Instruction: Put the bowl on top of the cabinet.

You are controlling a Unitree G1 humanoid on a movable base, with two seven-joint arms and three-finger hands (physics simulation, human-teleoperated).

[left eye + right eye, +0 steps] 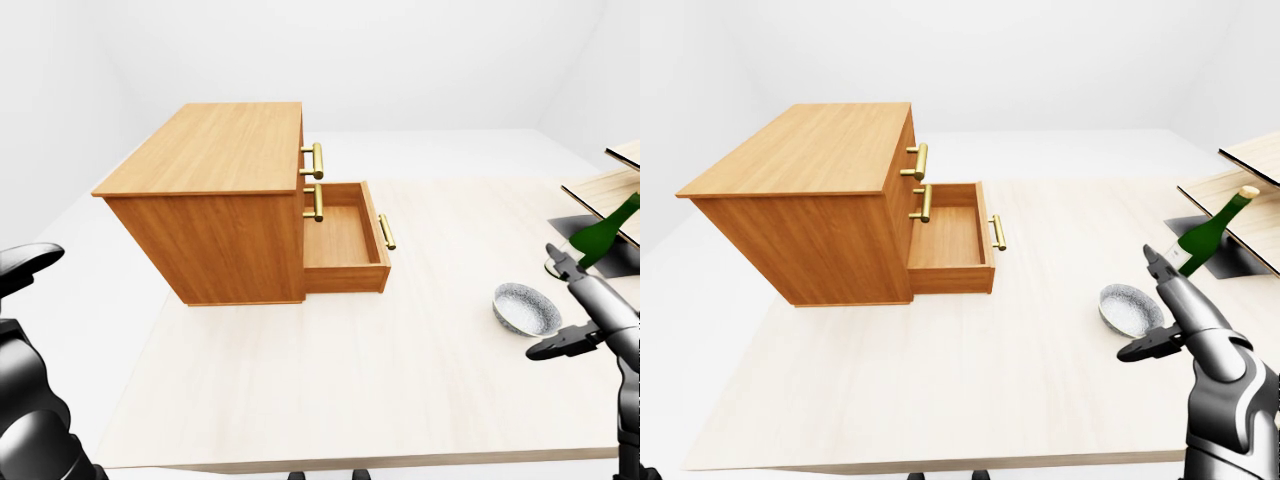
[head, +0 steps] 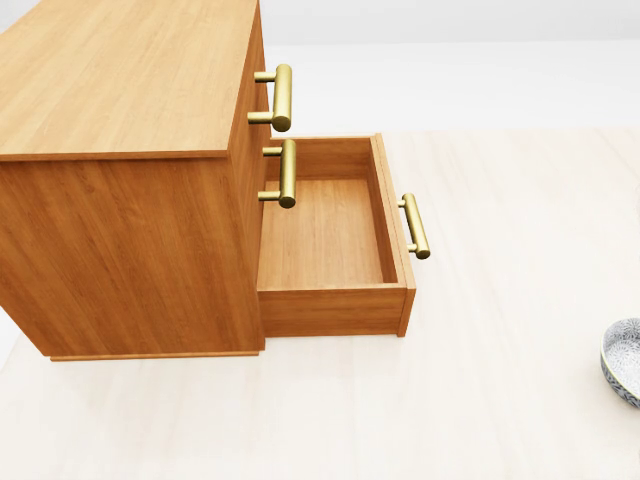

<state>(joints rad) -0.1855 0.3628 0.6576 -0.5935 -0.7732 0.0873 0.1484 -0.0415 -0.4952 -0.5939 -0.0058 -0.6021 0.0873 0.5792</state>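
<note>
A grey speckled bowl (image 1: 1130, 307) rests on the pale table (image 1: 940, 390), far right of the wooden cabinet (image 1: 215, 200); the head view shows only the bowl's edge (image 2: 625, 360) at its right border. My right hand (image 1: 1145, 305) is open right beside the bowl. One finger (image 1: 1152, 260) points up past the rim and another (image 1: 1137, 351) lies below it, neither closed on the bowl. My left hand (image 1: 25, 330) is low at the left edge of the left-eye view, far from everything, fingers spread and empty.
The cabinet's bottom drawer (image 2: 325, 235) is pulled out and empty, and brass handles (image 2: 283, 97) jut from the drawer fronts. A green bottle (image 1: 1205, 235) leans on a dark mat below wooden shelves (image 1: 1250, 160) at the right.
</note>
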